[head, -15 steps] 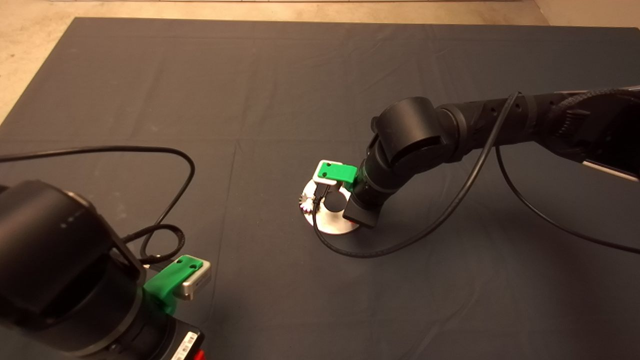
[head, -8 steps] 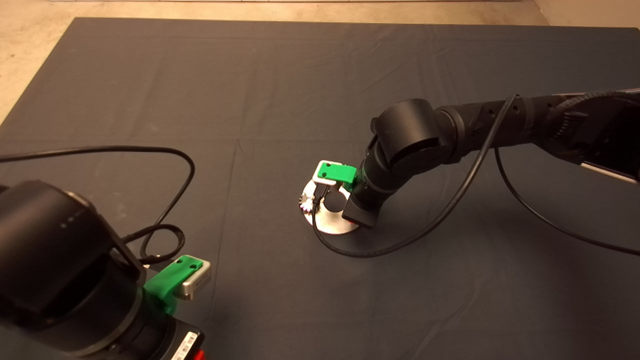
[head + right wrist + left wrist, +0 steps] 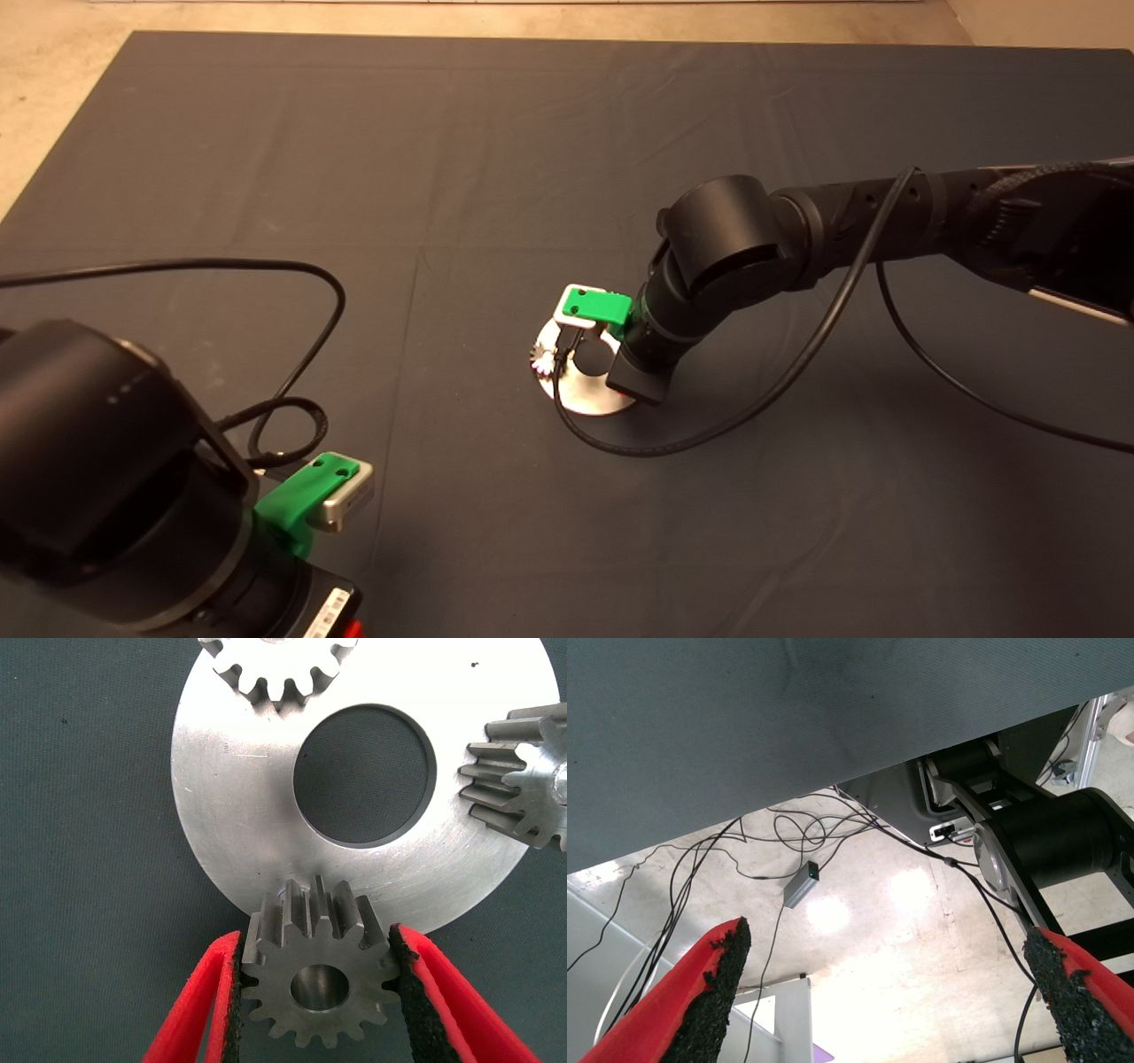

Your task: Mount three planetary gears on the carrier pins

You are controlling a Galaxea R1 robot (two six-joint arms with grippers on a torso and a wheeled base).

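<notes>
Third gear in the grip, two already on the disc

From above, your right gripper (image 3: pixel 567 347) hangs over the disc (image 3: pixel 589 400) mid-mat; left gripper (image 3: pixel 886 992) waits wide open, empty; at the right wrist, fingers (image 3: pixel 221 992) clamp the gear (image 3: pixel 314 979) at the disc's rim: misalignment with its pin could jam it

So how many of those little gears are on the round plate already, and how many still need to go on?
Two gears look seated on the disc: one at its far edge, another at its side. The third gear is clamped between the right gripper's fingers at the disc's near rim, apparently over the last pin, which is hidden. That gear still needs seating and releasing. The left gripper waits open off the mat.
</notes>
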